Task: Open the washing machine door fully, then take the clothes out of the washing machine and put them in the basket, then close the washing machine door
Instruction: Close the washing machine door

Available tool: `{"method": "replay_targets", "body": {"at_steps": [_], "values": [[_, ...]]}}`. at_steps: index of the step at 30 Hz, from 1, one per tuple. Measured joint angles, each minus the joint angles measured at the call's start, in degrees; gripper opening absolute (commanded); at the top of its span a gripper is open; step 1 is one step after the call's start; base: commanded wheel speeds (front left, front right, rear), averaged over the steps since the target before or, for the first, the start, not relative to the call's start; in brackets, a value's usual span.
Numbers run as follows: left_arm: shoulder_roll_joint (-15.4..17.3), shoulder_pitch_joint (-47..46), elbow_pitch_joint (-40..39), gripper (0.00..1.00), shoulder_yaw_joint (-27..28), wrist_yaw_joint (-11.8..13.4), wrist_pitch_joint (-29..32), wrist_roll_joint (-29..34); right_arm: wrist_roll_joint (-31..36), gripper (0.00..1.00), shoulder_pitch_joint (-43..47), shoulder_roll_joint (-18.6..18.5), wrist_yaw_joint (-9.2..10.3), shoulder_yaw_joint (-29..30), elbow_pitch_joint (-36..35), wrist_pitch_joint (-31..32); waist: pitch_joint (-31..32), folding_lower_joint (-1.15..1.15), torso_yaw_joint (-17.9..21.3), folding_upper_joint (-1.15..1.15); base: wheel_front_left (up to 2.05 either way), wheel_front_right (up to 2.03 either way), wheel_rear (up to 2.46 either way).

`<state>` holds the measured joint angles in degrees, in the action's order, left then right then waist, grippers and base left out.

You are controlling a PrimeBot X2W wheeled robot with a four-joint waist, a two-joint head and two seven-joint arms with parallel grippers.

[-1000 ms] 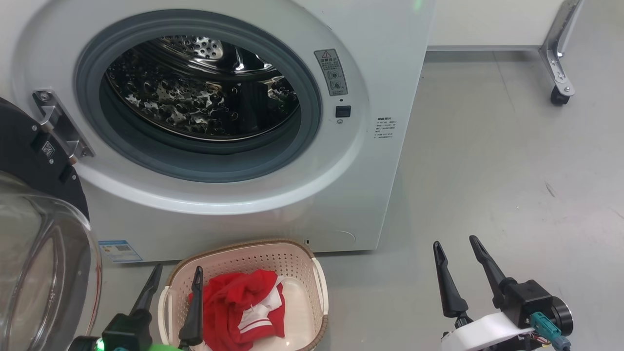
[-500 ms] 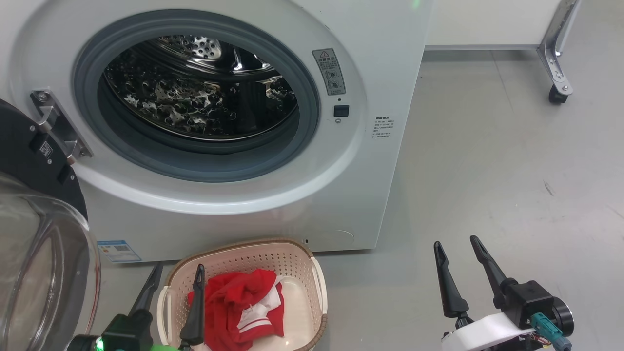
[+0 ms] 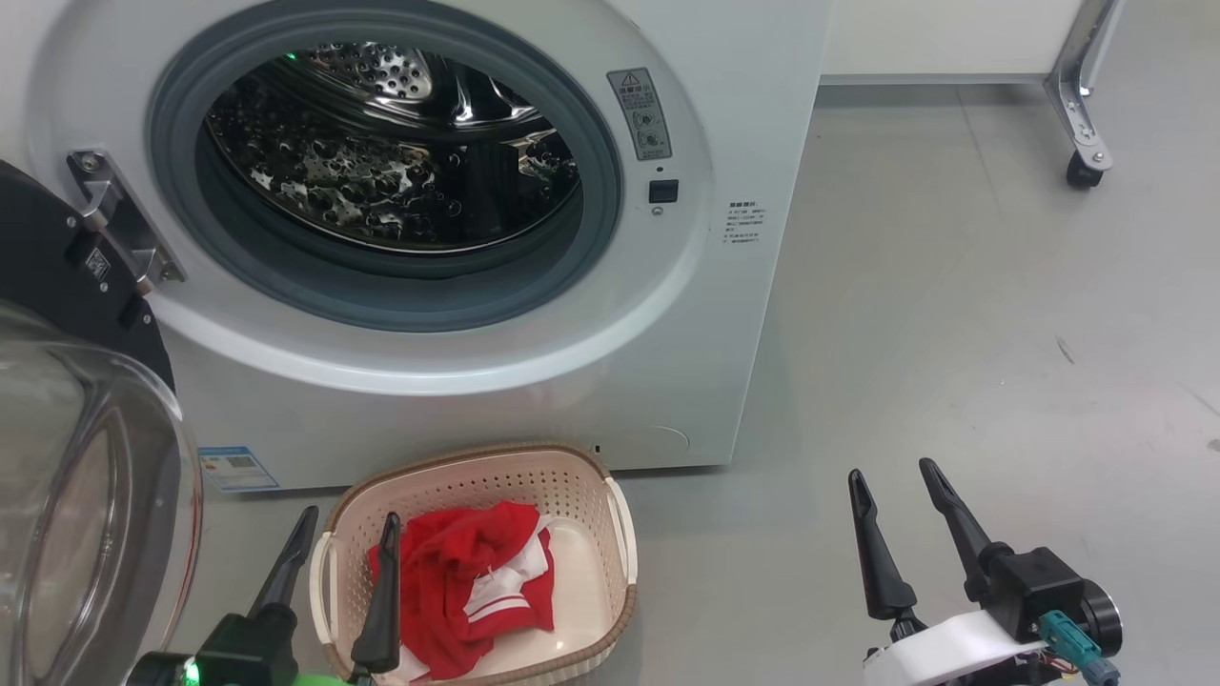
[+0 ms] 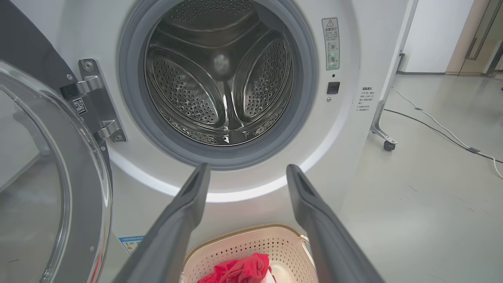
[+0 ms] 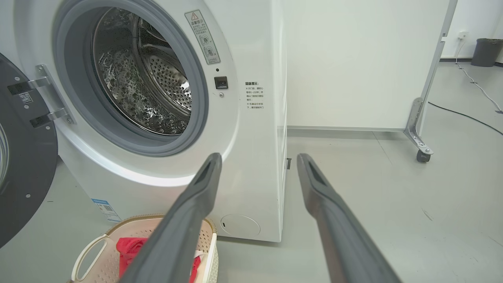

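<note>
The washing machine door is being left swung wide open at the left of the head view, with its clear glass bowl bulging toward the camera. The steel drum of the white washing machine is being exposed behind the grey rubber ring. The red clothes with white trim are being held in the cream basket, which is being kept on the grey floor just in front of the machine. The left gripper is being held wide open and empty at the basket's left edge, one finger being seen over the basket. The right gripper is being held equally wide and empty, above the floor, well apart from the basket.
</note>
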<state>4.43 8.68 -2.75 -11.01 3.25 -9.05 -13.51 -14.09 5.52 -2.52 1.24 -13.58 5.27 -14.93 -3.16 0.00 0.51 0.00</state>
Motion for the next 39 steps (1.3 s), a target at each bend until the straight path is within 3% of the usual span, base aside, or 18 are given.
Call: {"method": "replay_targets", "body": {"at_steps": [21, 39], "values": [[0.5, 0.7, -3.1, 1.0, -0.3, 0.1, 1.0, 0.5, -0.4, 1.0, 0.0, 0.0, 0.46, -0.1, -0.4, 0.0, -0.7, 0.0, 0.1, 0.0, -1.13, 1.13, 0.0], [0.5, 0.8, -3.5, 1.0, -0.3, 0.5, 1.5, 0.5, -0.5, 1.0, 0.0, 0.0, 0.71, 0.2, -0.3, 0.0, -0.7, 0.0, 0.0, 0.0, -0.48, 0.48, 0.0]]}}
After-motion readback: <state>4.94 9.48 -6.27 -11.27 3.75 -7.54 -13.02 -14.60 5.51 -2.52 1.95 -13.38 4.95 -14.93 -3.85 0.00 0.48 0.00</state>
